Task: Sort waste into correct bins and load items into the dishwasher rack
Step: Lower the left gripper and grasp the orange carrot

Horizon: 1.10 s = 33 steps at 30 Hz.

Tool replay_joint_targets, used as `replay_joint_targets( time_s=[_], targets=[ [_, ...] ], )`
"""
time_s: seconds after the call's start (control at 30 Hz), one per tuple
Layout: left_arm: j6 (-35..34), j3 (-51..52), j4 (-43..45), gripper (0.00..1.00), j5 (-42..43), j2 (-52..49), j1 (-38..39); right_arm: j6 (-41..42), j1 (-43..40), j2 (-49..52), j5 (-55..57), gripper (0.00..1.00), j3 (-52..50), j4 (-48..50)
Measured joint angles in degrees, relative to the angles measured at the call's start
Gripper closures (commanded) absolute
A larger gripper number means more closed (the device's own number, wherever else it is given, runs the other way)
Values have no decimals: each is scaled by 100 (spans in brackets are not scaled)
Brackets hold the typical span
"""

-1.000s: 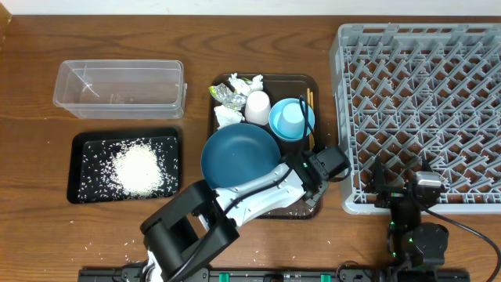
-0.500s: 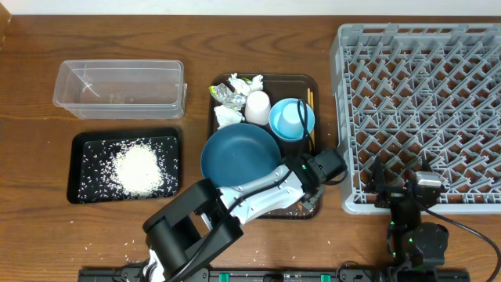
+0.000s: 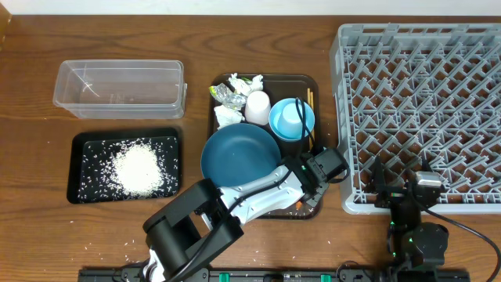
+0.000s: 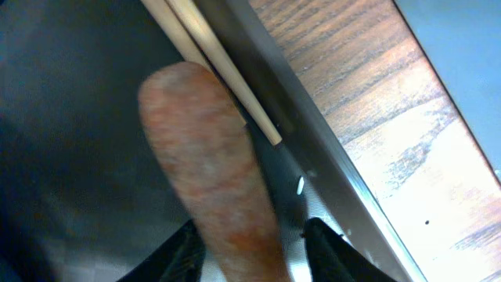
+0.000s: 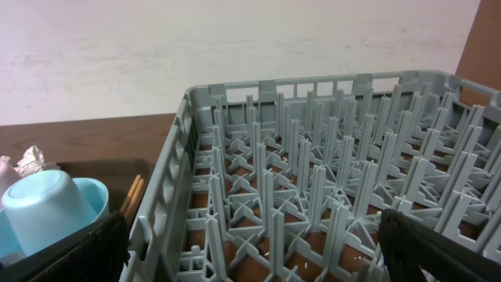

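An orange carrot piece lies on the dark-brown serving tray beside the ends of the wooden chopsticks. My left gripper is down at the tray's front right corner. Its jaws straddle the carrot, and a gap shows on the right side. The dark-blue dish, the light-blue bowl holding a cup, a white cup, tissues and the wrapper share that tray. My right gripper hangs wide open over the front edge of the grey dishwasher rack.
A clear plastic tub stands at the back left. In front of it, the black tray holds a heap of rice. Loose grains dot the table near the front left. The rack fills the right side.
The left gripper's jaws have narrowed a little around the carrot and the wrist has shifted slightly. The right arm has not moved.
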<state>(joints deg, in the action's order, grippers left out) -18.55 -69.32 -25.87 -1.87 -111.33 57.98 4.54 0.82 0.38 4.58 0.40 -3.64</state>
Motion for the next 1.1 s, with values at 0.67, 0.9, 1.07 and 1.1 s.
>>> replay_joint_targets(
  time_s=[0.67,0.9,1.07,1.1],
  targets=[
    [-138,-2,-704,70,-70,632,-7,0,0,0,0,1,0,0],
    [-221,-4,-791,58,-76,2127,-286,0,0,0,0,1,0,0],
    [-264,-15,-802,55,-122,2328,-459,0,0,0,0,1,0,0],
    [-264,-15,-793,55,-109,2275,-457,0,0,0,0,1,0,0]
  ],
)
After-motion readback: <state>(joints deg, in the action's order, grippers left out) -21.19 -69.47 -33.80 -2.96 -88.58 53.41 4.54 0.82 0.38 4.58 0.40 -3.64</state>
